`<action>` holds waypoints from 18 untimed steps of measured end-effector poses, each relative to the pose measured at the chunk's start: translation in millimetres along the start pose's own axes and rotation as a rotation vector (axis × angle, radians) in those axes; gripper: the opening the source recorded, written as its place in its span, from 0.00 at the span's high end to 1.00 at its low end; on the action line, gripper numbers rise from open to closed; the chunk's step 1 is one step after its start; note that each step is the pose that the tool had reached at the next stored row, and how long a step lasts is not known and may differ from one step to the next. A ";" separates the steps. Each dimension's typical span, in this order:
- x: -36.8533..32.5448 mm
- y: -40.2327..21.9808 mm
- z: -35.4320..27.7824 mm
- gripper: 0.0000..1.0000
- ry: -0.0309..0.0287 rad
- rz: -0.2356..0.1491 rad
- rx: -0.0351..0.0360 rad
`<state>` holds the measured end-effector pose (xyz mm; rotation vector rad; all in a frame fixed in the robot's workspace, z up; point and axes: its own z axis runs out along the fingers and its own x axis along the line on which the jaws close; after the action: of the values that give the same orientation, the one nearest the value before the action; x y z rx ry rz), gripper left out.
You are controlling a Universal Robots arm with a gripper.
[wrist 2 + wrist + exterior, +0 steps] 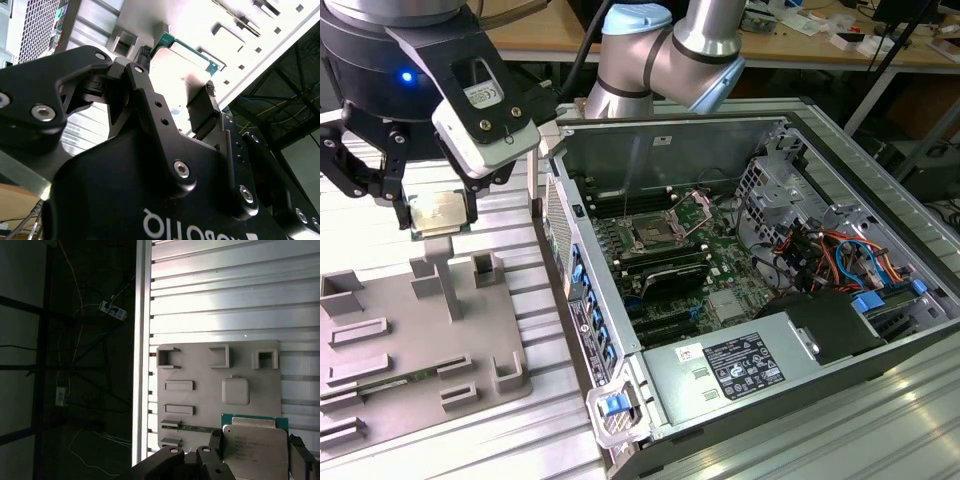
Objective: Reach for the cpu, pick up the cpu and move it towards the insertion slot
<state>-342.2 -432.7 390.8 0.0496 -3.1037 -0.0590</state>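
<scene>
One cpu (437, 212) between pincer (435, 208) fingers

Even bright exterior, blown-out wrist-view glare, dark shadowed margins

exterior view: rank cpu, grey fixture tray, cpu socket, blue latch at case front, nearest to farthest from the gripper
1. cpu: held between the fingers of the gripper, at the exterior view's upper left.
2. grey fixture tray: directly below the gripper.
3. insertion slot: on the green motherboard, near the exterior view's middle.
4. blue latch: at the case's front corner, bottom centre.
</scene>
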 end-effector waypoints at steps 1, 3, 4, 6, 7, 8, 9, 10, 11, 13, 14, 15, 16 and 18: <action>0.0 0.0 0.0 0.45 0.0000 0.000 0.0000; -0.3 0.0 0.0 0.45 0.0000 0.000 0.0000; -0.4 0.0 0.0 0.45 0.0000 0.000 0.0000; -0.7 0.0 0.0 0.45 0.0000 0.000 0.0000; -0.9 0.0 0.0 0.45 0.0000 0.000 0.0000; -1.1 0.0 0.0 0.45 0.0000 0.000 0.0000; -2.2 -0.1 -0.1 0.45 0.0000 0.000 0.0001; -5.4 -0.2 -0.2 0.45 0.0000 0.000 0.0003; -8.6 -0.3 -0.3 0.45 0.0000 0.000 0.0004; -12.0 -0.3 -0.5 0.45 0.0001 0.000 0.0004; -12.5 -0.4 -0.5 0.45 0.0000 0.000 0.0004; -12.9 -0.4 -0.5 0.45 0.0000 0.000 0.0004; -13.5 -0.4 -0.5 0.45 0.0000 0.000 0.0004; -14.8 -0.5 -0.6 0.45 0.0001 0.000 0.0003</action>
<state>-327.4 -432.7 390.8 0.0497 -3.1037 -0.0584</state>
